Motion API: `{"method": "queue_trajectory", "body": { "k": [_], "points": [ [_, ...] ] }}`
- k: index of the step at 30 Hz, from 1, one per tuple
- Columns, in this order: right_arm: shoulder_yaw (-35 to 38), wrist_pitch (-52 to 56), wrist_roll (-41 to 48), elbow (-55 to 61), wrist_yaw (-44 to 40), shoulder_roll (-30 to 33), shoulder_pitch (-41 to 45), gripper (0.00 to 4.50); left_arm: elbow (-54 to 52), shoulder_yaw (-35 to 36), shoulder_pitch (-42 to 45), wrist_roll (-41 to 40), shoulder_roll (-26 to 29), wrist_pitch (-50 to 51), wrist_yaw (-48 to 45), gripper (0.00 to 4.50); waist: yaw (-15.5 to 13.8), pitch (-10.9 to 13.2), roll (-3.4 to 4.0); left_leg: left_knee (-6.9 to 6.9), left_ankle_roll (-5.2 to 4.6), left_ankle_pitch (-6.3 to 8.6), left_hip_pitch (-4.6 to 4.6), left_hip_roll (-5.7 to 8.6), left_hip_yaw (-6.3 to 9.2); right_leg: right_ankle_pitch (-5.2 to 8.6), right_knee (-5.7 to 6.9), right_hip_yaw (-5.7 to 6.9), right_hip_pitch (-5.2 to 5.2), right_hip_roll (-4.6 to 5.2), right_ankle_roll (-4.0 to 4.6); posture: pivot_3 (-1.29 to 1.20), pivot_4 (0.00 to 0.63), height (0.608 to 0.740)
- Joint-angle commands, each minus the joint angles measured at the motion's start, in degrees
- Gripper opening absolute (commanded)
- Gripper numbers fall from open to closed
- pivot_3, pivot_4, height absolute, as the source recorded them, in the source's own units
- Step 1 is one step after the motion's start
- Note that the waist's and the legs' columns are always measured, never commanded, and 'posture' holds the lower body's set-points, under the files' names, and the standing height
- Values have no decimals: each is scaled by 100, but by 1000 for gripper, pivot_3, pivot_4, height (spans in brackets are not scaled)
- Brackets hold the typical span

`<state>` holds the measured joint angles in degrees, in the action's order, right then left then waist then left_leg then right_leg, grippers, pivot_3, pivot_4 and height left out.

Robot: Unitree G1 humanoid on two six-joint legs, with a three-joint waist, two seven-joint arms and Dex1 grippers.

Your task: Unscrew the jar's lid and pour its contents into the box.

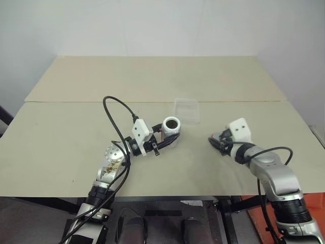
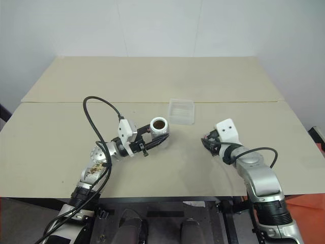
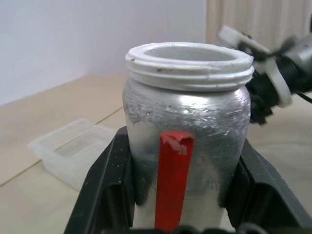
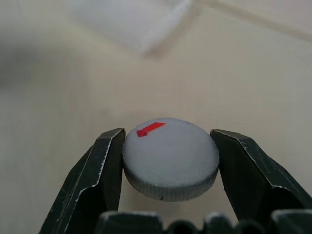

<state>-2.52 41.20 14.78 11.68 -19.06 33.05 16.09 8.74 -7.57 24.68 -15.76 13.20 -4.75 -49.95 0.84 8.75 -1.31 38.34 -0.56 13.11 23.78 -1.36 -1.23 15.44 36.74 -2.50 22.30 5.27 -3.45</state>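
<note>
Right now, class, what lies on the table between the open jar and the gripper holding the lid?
Nothing: in the left eye view, bare table separates the jar from the right gripper clamping the lid.

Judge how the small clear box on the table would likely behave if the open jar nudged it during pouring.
The box looks thin-walled and holds nothing visible, so it is probably light and would slide on the smooth table rather than resist. It is shallow and wide, so tipping seems unlikely. Nothing steadies it: each gripper is busy.

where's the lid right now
The lid is off the jar, clamped in the right gripper above the table's right side, right of the box.
</note>
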Motion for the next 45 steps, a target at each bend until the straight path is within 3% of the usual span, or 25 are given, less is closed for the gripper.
{"method": "queue_trajectory", "body": {
  "k": [1,3,5,7,8,9,15,21,28,33,42,45],
  "points": [
    [60,324,9,83,-126,24,107,2755,-43,60,150,37,14,-57,71,1951,-7,0,0,0,0,0,0,0,-1,0,1,0,0,0,0,0,150,740],
    [147,570,133,54,-199,-40,133,2755,1,59,169,96,43,-94,111,1951,-8,0,0,1,0,0,-1,0,-1,0,0,0,-2,0,0,0,150,740],
    [253,721,219,59,-277,-80,138,3487,60,58,186,176,74,-158,152,1951,-13,0,0,0,0,0,-1,0,0,0,-1,1,-3,0,0,0,150,740],
    [295,746,217,100,-346,-57,132,3903,118,62,203,214,78,-192,183,1951,-12,0,0,0,0,0,0,0,-1,0,-1,2,-2,0,0,0,150,740],
    [312,760,230,148,-390,-35,116,4364,145,70,212,229,76,-203,202,1951,-14,0,0,0,0,0,0,0,0,0,-2,1,-2,1,0,0,150,740],
    [312,760,224,197,-426,-6,100,4475,165,77,222,240,72,-209,217,1951,-13,0,-1,0,0,0,0,0,-1,0,-3,1,-2,1,0,0,150,740],
    [481,310,-37,717,-203,-54,42,4475,696,100,731,696,241,-111,622,1951,-15,1,-1,0,0,0,1,0,0,0,-1,2,-1,0,0,0,150,740],
    [424,74,-201,977,-98,-183,163,4475,3393,-206,2692,1982,476,-501,1574,1951,-31,5,-9,4,-2,-1,4,10,-4,2,-2,5,-2,1,-5,0,150,740],
    [205,-175,-555,1065,91,-428,173,4475,6238,-759,4789,3120,208,-715,2536,1951,-43,16,-27,3,-6,0,65,31,3,8,1,13,48,15,-20,0,150,740],
    [241,-249,-703,1136,276,-622,92,4475,6851,-1829,5536,4513,69,-790,3516,1951,-56,17,-28,1,-6,0,113,34,4,8,23,15,96,17,-22,0,150,740],
    [299,-130,-933,1549,649,-888,-368,4475,7108,-2821,6147,5876,-455,-796,4626,1951,-121,19,-32,2,-6,0,116,37,4,10,23,16,96,20,-25,0,150,740],
    [314,-57,-1016,1708,734,-934,-494,4475,7172,-3530,6286,6692,-610,-683,5195,1951,-140,20,-33,2,-6,0,116,38,3,10,23,16,97,20,-25,0,150,740]
  ]
}}
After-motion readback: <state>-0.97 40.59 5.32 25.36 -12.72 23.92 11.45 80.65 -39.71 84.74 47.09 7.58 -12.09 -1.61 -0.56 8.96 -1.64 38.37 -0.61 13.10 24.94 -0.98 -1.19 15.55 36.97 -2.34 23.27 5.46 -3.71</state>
